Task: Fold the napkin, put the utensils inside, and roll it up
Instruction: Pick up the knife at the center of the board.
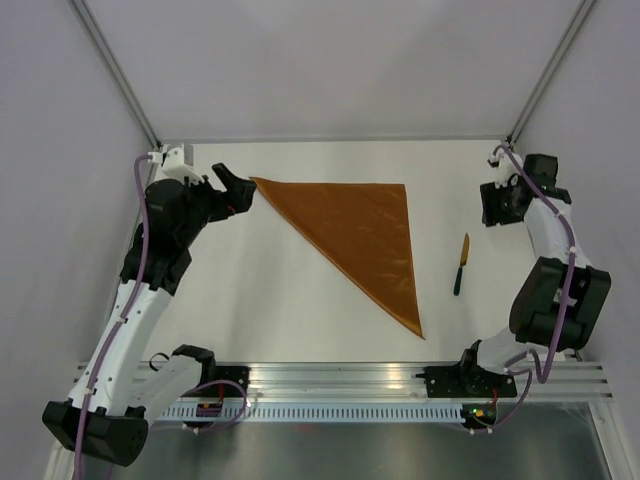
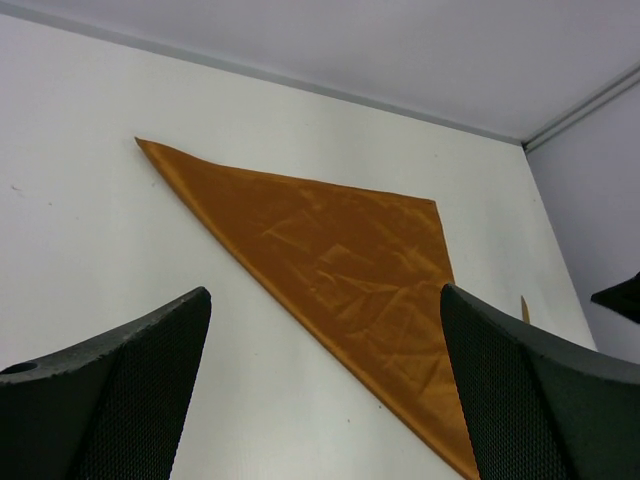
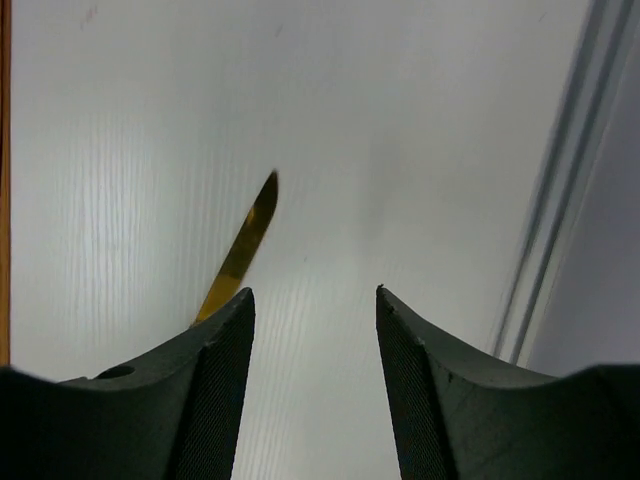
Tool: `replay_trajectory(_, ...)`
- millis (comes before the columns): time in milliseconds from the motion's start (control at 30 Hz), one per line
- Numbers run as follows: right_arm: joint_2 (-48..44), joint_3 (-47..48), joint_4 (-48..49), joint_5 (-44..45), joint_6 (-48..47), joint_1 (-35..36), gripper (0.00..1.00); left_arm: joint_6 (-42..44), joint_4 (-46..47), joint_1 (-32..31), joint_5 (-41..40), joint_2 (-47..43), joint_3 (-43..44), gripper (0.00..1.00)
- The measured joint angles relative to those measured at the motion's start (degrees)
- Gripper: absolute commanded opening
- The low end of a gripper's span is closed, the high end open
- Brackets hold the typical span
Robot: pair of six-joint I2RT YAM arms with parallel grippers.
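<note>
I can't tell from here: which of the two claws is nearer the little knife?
The right claw: it hangs just beyond the knife, with its tip in view. The left claw sits across the table, by the napkin and its far-left corner.

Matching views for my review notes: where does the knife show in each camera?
Top external: knife right of centre, right of the napkin.
Left wrist: a sliver far right, mid-height.
Right wrist: left of centre, slanting up-right.
Shared landmark: the napkin.

One napkin (image 1: 360, 233) and one knife (image 1: 461, 265)
</note>
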Motion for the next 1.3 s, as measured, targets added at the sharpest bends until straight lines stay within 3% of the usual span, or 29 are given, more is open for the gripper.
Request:
replay_trajectory(200, -8.0, -12.6, -7.7, -3.7, -5.7, -3.9, 0.63, -2.5, 5.4, 0.0, 3.1, -1.3, -6.9, 1.00)
replay_trajectory(433, -8.0, -13.9, -9.8, -7.2, -2.1, -4.0, 0.60, -3.3, 9.8, 0.0, 5.2, 0.3, -9.8, 1.00)
replay_trajectory(767, -7.6, -17.5, -6.4, -2.0, 6.8, 3.3, 0.59, -3.3, 12.2, 0.0, 7.2, 2.5, -9.9, 1.00)
replay_trajectory(1300, 4.4, -15.4, -6.6, 4.6, 14.1, 5.1, 0.56, -3.3, 12.2, 0.0, 7.5, 5.3, -9.0, 1.00)
